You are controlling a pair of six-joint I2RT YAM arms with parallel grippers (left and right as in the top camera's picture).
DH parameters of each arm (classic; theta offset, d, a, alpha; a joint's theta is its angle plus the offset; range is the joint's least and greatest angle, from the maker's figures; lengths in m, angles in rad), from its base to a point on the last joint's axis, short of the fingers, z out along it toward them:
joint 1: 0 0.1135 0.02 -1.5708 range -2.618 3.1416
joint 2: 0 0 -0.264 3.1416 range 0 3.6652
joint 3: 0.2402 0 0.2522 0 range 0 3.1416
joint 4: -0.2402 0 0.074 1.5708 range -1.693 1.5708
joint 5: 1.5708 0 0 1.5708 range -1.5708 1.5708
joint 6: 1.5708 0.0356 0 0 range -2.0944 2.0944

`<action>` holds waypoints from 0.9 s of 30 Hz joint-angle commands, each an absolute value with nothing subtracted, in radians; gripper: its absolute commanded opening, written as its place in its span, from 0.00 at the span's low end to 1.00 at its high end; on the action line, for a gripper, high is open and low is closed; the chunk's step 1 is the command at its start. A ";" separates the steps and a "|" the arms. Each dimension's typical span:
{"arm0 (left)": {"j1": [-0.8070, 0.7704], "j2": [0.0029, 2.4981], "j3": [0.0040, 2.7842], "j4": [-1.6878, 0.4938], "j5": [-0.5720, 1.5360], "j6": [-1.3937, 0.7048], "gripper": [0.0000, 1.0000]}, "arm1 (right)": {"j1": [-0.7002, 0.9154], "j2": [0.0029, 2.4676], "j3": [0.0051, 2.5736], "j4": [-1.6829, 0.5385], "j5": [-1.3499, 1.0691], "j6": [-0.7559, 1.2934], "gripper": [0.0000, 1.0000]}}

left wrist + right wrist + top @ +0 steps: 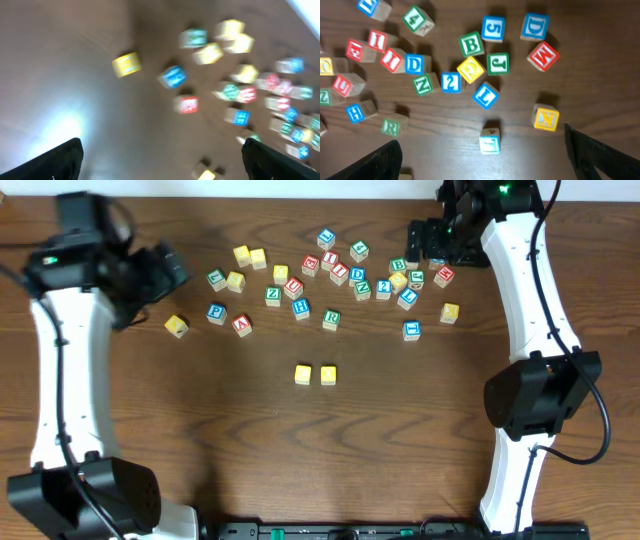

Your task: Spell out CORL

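Nearest, a yellow pair point(303, 374) of blocks is sitting side by side on the worktop point(300, 460), apart from the rest. Their letters are too small to read, though I am judging them to be the start of the word. Setting a third block beside them is risking a nudge that breaks the row.

Farther out, the green R point(390, 126) is standing fairly free at the near edge of the heap point(340, 275), so it is looking like the easier pick. The blue L point(485, 95) is lying tilted, close against a yellow block point(470, 69) and just beside a blue 2 point(451, 82). A grasp there is risking catching a neighbour or skidding the L aside. Misreading a letter among so many similar blocks is the other hazard.

The right fingers point(600, 155) are hanging spread wide and empty above the heap. The left fingers point(65, 160) are likewise apart with nothing between them, in a badly blurred view.

No container is showing; every block is lying loose on the worktop.
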State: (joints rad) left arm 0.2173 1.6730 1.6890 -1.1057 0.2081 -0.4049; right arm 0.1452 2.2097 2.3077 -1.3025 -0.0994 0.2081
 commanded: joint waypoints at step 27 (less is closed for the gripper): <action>0.147 1.700 1.635 -1.188 0.313 -0.318 1.00 | 0.002 2.213 2.302 -1.306 -0.037 0.344 0.99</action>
